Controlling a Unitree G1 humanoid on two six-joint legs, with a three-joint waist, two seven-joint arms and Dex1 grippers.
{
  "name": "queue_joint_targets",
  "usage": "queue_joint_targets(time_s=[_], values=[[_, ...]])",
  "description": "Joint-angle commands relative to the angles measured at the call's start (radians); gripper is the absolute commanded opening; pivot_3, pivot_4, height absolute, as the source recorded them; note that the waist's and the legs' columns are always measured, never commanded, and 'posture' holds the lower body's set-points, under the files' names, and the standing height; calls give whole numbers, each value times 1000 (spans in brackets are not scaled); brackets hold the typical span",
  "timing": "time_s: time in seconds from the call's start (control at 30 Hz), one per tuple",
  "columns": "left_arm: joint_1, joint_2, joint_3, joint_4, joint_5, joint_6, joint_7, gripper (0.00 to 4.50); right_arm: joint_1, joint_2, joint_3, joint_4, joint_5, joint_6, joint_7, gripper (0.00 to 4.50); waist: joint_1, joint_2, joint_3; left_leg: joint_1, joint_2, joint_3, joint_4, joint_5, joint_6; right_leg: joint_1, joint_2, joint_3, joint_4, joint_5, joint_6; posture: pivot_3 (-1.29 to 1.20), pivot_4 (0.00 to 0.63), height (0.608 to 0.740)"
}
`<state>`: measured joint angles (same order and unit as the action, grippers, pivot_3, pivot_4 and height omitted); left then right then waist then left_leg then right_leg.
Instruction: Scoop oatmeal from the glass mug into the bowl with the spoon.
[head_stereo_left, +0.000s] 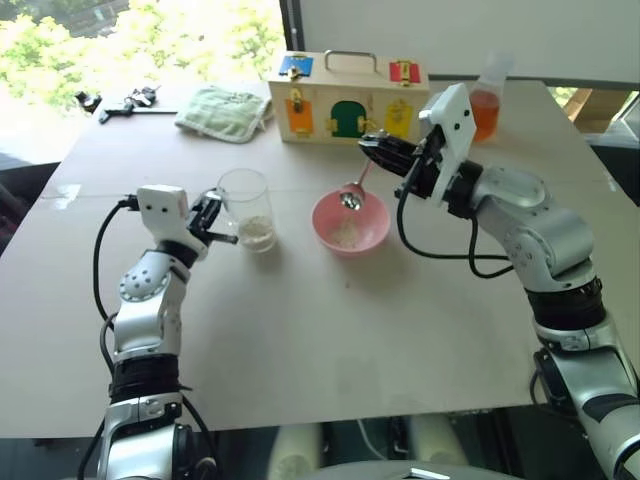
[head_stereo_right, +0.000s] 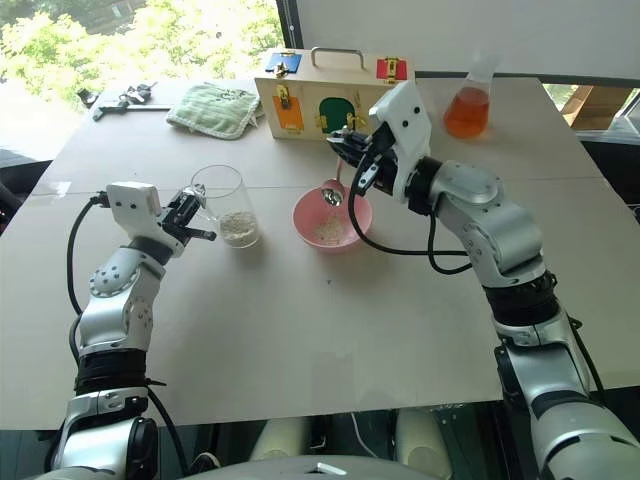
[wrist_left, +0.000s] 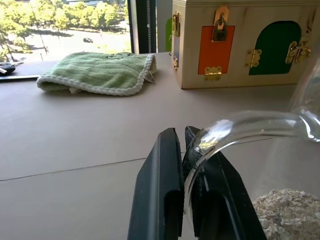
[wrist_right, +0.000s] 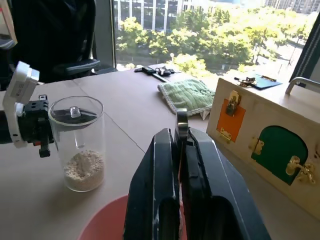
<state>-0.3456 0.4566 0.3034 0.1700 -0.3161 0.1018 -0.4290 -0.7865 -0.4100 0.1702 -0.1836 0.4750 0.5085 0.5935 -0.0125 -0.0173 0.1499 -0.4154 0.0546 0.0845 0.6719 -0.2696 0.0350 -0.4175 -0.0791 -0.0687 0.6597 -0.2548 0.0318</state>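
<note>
The glass mug (head_stereo_left: 246, 205) stands on the table at centre left with a small heap of oatmeal (head_stereo_left: 257, 233) in its bottom. My left gripper (head_stereo_left: 213, 224) is shut on the mug's clear handle (wrist_left: 235, 129). To the mug's right sits the pink bowl (head_stereo_left: 372, 232), with a little oatmeal (head_stereo_left: 346, 235) inside. My right gripper (head_stereo_left: 378, 149) hovers above the bowl's far side, shut on the thin handle of the spoon (head_stereo_left: 352, 198). The spoon hangs down from the fingers, its small shiny bowl just over the pink bowl. The spoon's handle end (wrist_right: 181, 120) sticks out between the fingers.
A wooden lock box (head_stereo_left: 345, 98) stands behind the bowl, close to my right gripper. A green cloth (head_stereo_left: 222, 112) lies at the back left, with small tools (head_stereo_left: 125, 102) beyond it. A flask of orange liquid (head_stereo_left: 486, 108) stands at the back right.
</note>
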Motion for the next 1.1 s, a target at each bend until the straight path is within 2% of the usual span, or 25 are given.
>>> queue_joint_targets(time_s=[0.03, 0.13, 0.2, 0.33, 0.47, 0.6, 0.73, 0.93, 1.07, 1.1], values=[[-12, 0, 3, -26, -4, -24, -3, 27, -2, -7, -6, -54, -32, -62, 44, 0, 0, 0, 0, 0, 0, 0, 0, 0, 0, 0, 0, 0, 0, 0, 0, 0, 150, 740], [-11, -6, 0, -29, -2, -26, -4, 27, 15, 18, -45, -28, -10, 6, 2, 0, 1, 0, 0, 0, 0, 0, 1, 0, 0, 0, 0, 0, 0, 0, 0, 0, 150, 740], [-11, -10, -3, -31, 1, -27, -4, 27, 15, 83, -142, 21, 89, 126, -94, 0, 1, 0, 0, 0, 0, 0, 1, 0, 0, 1, 0, -1, 1, 0, 0, 0, 150, 740], [-13, -20, -16, -35, 0, -28, -11, 27, -84, 225, -351, 91, 294, 285, -297, 0, 1, 0, 0, 0, 1, 3, 3, 0, 0, 1, 0, -1, 2, 0, 0, 0, 150, 740], [-23, -36, -43, -32, 4, -29, -14, 27, -198, 314, -432, 121, 406, 344, -397, 0, -2, 1, 1, 0, 0, 3, 2, 0, 0, 1, 0, -1, 2, 0, 0, 0, 150, 740], [-44, -46, -59, -14, 9, -35, -11, 27, -261, 383, -409, 124, 440, 355, -420, 0, -2, 1, 0, 0, 0, 3, 1, 0, 0, 1, 1, -1, 1, 0, 0, 0, 150, 740], [-58, -55, -61, -4, 10, -40, -6, 27, -241, 412, -334, 113, 405, 346, -390, 0, -2, 1, 0, 0, 0, 4, 1, 0, 0, 1, 0, -1, 1, 0, 0, 0, 150, 740], [-64, -62, -64, -26, 4, -36, 0, 27, -169, 363, -146, 146, 197, 227, -292, 0, -2, 0, 0, 0, 0, 4, 1, 0, 0, 1, 0, -1, 1, 0, 0, 0, 150, 740], [-63, -62, -64, -30, 4, -36, -2, 27, -157, 360, -108, 159, 143, 199, -263, 0, -3, 0, 0, 0, 0, 3, 2, 0, 0, 1, 1, -1, 2, 0, 0, 0, 150, 740], [-64, -62, -63, -29, 4, -36, -3, 0, -157, 363, -111, 160, 138, 196, -262, 354, -4, 0, 0, 0, 0, 3, 2, 0, 0, 1, 1, -1, 2, 0, 0, 0, 150, 740]])
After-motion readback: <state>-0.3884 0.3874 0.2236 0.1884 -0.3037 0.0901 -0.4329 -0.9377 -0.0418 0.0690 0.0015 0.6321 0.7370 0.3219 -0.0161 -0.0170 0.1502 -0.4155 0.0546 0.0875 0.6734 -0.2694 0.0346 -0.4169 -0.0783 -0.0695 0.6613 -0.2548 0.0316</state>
